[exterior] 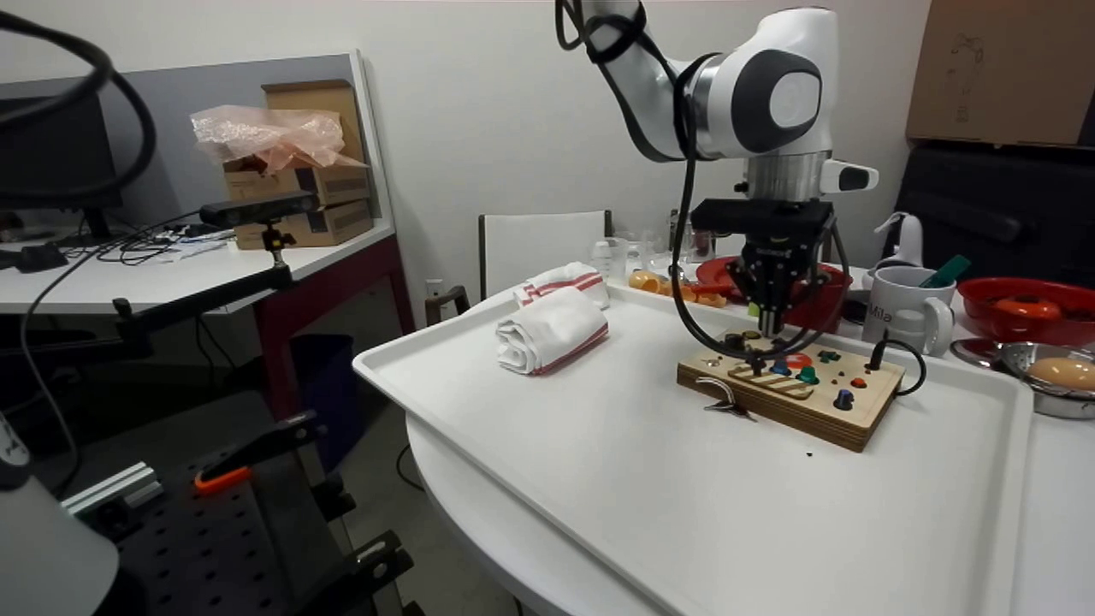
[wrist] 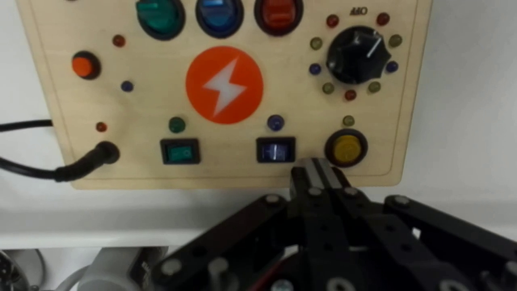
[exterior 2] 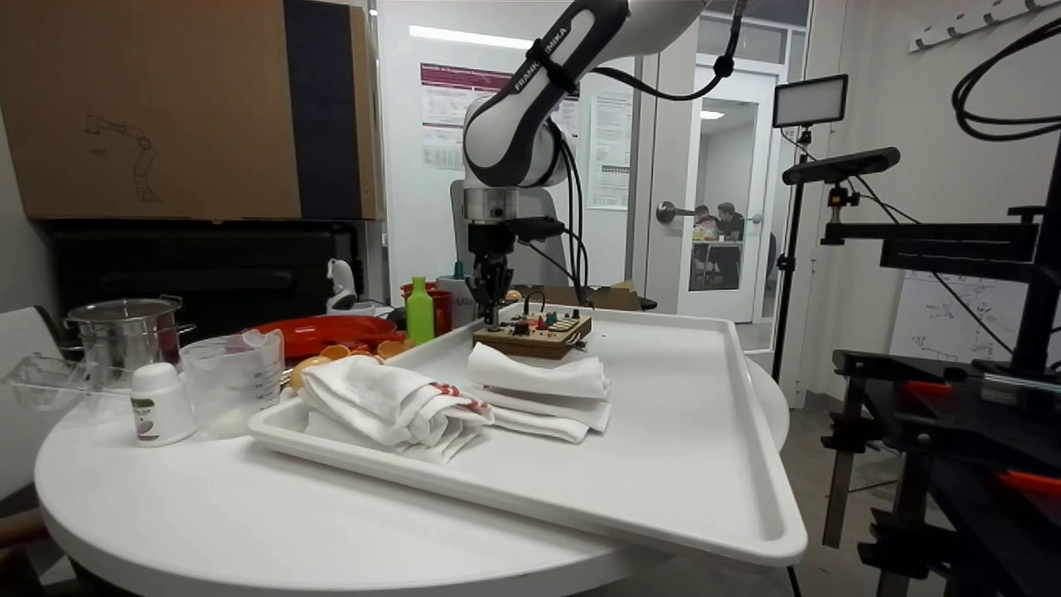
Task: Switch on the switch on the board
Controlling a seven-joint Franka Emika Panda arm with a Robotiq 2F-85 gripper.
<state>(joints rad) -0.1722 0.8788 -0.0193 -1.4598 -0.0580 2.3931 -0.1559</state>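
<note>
The board (wrist: 226, 171), a tan wooden panel, lies flat on the white tray and shows in both exterior views. In the wrist view it carries a blue rocker switch (wrist: 276, 150), a green rocker switch (wrist: 180, 152), a yellow button (wrist: 346, 148) and a black dial (wrist: 357, 55). Which of these is the switch meant, I cannot tell. My gripper (wrist: 317, 162) is shut with nothing between its fingers, pointing down over the board's edge. Its tips appear between the blue rocker and the yellow button; whether they touch the board is unclear. In an exterior view the gripper (exterior: 771, 327) stands upright above the panel.
The tray (exterior: 547, 445) has a raised rim. Folded white-and-red cloths (exterior 2: 398, 406) lie on it. A dark cable (wrist: 76, 169) plugs into the board. Beyond the rim stand a mug (exterior: 898, 304), a green bottle (exterior 2: 419, 315) and a red pan (exterior: 1044, 312).
</note>
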